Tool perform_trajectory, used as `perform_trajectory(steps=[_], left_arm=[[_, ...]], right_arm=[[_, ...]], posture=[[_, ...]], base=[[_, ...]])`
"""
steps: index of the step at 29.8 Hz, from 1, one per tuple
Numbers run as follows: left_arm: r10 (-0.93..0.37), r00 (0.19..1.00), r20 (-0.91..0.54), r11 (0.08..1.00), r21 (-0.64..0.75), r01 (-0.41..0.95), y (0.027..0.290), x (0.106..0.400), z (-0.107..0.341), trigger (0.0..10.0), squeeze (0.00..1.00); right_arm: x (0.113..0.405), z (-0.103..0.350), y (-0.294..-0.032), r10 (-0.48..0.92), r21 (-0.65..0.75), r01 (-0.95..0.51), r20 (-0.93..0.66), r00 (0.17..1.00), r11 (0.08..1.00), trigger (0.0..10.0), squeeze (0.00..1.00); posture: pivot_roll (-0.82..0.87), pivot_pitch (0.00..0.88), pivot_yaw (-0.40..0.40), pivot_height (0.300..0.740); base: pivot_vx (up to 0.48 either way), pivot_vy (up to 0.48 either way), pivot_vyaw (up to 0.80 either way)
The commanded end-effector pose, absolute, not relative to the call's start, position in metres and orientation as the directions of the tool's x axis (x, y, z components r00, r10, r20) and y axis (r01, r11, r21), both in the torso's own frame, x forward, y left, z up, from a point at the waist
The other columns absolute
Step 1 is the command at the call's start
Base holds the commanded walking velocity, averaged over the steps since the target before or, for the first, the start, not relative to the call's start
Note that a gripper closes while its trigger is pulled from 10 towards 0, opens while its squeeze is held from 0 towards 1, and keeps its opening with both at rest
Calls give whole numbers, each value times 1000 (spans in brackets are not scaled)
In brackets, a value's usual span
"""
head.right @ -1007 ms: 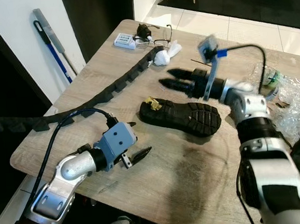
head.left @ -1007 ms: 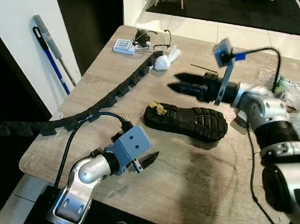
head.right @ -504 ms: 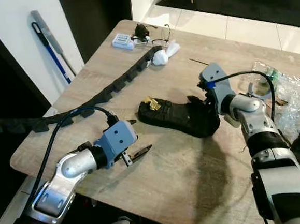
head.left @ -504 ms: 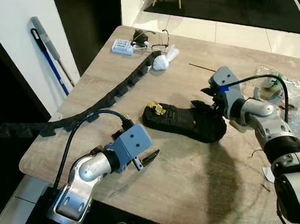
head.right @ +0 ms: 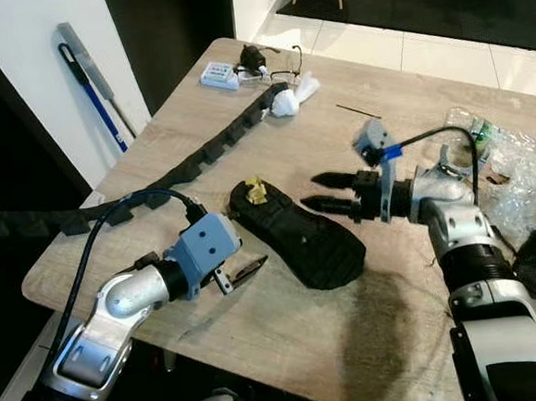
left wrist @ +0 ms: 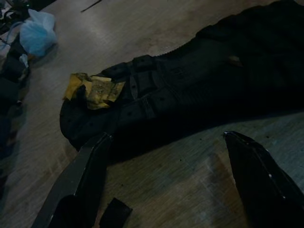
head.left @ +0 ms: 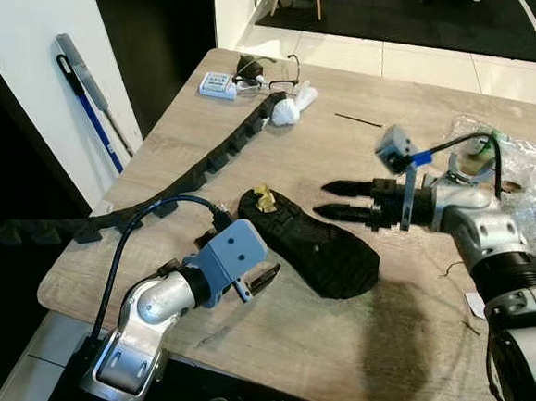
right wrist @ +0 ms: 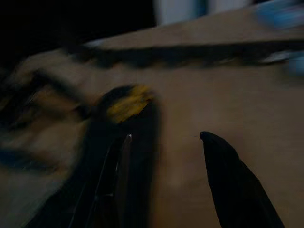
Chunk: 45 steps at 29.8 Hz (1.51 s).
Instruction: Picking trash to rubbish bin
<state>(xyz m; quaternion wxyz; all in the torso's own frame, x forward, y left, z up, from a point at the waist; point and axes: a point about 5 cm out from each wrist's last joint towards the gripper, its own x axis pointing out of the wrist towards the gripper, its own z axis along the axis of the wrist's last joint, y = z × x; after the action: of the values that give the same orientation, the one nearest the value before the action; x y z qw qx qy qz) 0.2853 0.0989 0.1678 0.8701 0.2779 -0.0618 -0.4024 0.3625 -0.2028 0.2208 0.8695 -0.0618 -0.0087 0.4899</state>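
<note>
— Wooden table (head.left: 241, 91) under us; what can't we make out?

— Our right wrist view is blurred. The right gripper (head.left: 333, 201) has its fingers spread, empty, just at 3 o'clock of the black shoe sole (head.left: 313, 243).

— And the left gripper (head.left: 265, 277)?

— Parted too, at 9 o'clock of the sole.

— Since before?

— The sole has swung toward 5 o'clock; our right fingers have let go.

- The two head views look forward and down on the wooden table (head.left: 274, 154) from above, taking in both arms.
- The left wrist view sits low and close, facing the black shoe sole (left wrist: 199, 95).
- The right wrist view, blurred, faces the same sole's yellow scrap (right wrist: 127, 102).
</note>
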Motion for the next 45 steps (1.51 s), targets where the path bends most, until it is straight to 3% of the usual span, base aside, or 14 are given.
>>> perform_trajectory(steps=[1,8,11,22,26,45], left_arm=[[-731,672,-118,528,526,667,99,286,166,10000,0],[-722,683,-116,535,532,656,100,288,165,10000,0],[-670,728,-144,555,555,620,104,294,161,10000,0],[-631,769,-105,595,570,567,112,300,168,10000,0],[-631,769,-105,593,574,565,111,301,167,10000,0],[-613,784,-93,627,547,555,112,302,167,10000,0]], right_arm=[[372,238,-216,764,-149,-751,62,643,644,10000,0],[372,234,-224,715,-165,-705,7,699,690,10000,0],[370,205,-218,633,-220,-633,-83,770,742,10000,0],[373,205,-201,581,-141,-571,49,812,809,10000,0],[371,204,-200,572,-146,-560,51,819,815,10000,0],[370,203,-206,543,-164,-530,39,839,832,10000,0]], posture=[[70,189,4,740],[68,189,4,740],[68,191,7,740],[67,198,20,740],[67,198,20,740],[62,202,19,740]], base=[[0,0,0],[0,0,0],[0,0,0],[0,-44,0],[0,-480,0],[0,0,0]])
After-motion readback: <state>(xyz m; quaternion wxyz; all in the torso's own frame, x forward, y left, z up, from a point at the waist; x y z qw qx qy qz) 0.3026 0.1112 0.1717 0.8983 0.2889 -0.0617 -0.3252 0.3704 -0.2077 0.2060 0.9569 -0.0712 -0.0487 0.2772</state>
